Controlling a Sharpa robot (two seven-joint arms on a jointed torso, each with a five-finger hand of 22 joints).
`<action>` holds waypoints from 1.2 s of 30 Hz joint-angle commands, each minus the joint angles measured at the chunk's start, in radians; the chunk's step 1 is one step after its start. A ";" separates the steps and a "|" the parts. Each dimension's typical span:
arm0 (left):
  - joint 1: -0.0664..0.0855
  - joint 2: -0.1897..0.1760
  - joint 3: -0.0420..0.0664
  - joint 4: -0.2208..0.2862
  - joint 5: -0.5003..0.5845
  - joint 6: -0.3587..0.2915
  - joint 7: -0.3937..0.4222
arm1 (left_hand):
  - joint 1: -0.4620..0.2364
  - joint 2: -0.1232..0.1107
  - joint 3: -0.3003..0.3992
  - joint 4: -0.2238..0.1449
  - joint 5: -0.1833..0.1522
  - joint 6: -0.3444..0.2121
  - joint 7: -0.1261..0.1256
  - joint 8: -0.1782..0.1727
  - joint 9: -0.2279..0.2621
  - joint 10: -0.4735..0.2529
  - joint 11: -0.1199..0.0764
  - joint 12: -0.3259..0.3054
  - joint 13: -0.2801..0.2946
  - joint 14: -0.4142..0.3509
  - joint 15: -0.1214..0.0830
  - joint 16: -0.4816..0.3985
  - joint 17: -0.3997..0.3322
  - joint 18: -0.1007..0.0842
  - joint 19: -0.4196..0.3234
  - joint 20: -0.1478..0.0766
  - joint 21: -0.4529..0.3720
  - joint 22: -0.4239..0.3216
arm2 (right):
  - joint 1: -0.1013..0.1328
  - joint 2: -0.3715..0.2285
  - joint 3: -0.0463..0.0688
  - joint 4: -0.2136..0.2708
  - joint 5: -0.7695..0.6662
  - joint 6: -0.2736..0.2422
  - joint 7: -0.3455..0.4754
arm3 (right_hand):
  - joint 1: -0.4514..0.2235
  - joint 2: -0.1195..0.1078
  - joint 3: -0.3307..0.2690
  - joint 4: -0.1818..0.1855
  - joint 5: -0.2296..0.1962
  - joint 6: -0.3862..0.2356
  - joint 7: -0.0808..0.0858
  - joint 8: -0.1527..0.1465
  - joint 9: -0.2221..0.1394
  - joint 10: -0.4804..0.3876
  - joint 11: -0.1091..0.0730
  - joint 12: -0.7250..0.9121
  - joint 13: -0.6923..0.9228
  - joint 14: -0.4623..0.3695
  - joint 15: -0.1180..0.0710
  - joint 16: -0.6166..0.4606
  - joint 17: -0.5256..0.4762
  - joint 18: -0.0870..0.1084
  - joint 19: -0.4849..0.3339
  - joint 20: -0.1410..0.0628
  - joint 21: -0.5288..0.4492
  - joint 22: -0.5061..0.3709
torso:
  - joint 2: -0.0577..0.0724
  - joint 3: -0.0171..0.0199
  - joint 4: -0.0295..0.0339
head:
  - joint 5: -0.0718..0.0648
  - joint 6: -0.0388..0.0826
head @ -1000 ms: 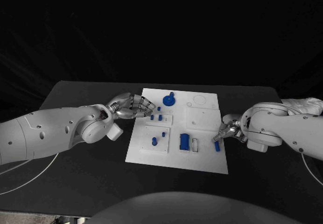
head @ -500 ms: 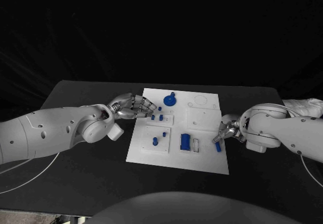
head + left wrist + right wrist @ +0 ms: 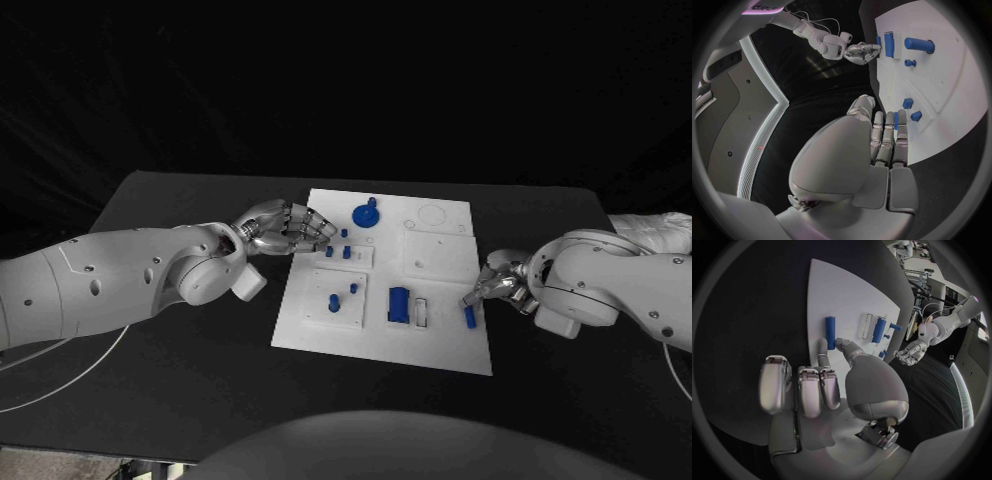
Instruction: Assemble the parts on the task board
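Pinching with the right hand (image 3: 502,287), fingers curled, the blue peg (image 3: 467,315) between its fingertips on the white board (image 3: 440,345); likely next, moving it, left hand (image 3: 286,228) curled empty at the far edge.

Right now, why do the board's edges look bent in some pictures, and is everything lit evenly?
Head view: task board has straight edges and stands bright on the dark table; background black. Both wrist views: fisheye circles, so the board's edges curve; each one's own hand looms large.
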 commanded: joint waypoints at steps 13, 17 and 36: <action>0.000 0.007 0.001 -0.004 -0.002 0.027 -0.002 | 0.005 0.009 0.001 0.005 0.005 0.006 0.005 0.005 0.001 0.007 0.001 -0.005 -0.002 0.006 0.002 0.005 -0.001 0.001 0.001 0.009 0.005 0.002 | 0.023 0.015 -0.010 0.029 0.216 0.016 -0.022 | -0.005 0.000 0.046 -0.051 0.010 0.011 -0.008 0.003 -0.082 0.104 -0.008 0.004 0.263 0.104 -0.012 0.003 0.263 0.002 -0.003 -0.006 -0.018 0.180 | 0.000 -0.0008 0.0008 | -0.006 0.000; 0.000 0.006 0.001 -0.005 -0.002 0.029 -0.006 | 0.005 0.008 0.000 0.005 0.005 0.005 0.005 0.004 0.001 0.007 0.001 -0.006 -0.002 0.006 0.002 0.005 -0.002 0.001 0.000 0.009 0.005 0.002 | 0.029 0.035 -0.010 0.020 0.225 0.016 -0.021 | -0.007 0.001 0.046 -0.050 0.009 0.011 -0.008 0.004 -0.081 0.104 -0.009 0.004 0.263 0.104 -0.012 0.003 0.263 0.003 -0.004 -0.006 -0.020 0.179 | 0.000 -0.0010 0.0005 | -0.006 0.000; 0.000 0.012 0.001 -0.009 -0.002 0.040 -0.018 | 0.004 0.007 0.000 0.006 0.006 0.005 0.005 0.004 0.001 0.007 0.001 -0.007 -0.003 0.006 0.002 0.005 -0.002 0.001 0.000 0.009 0.006 0.003 | 0.042 0.096 -0.010 -0.026 0.284 0.007 -0.020 | -0.023 0.009 0.048 -0.040 -0.009 0.008 -0.010 0.008 -0.075 0.104 -0.010 0.004 0.263 0.104 -0.014 0.003 0.263 0.004 -0.008 -0.009 -0.029 0.177 | 0.000 -0.0005 0.0001 | -0.003 0.000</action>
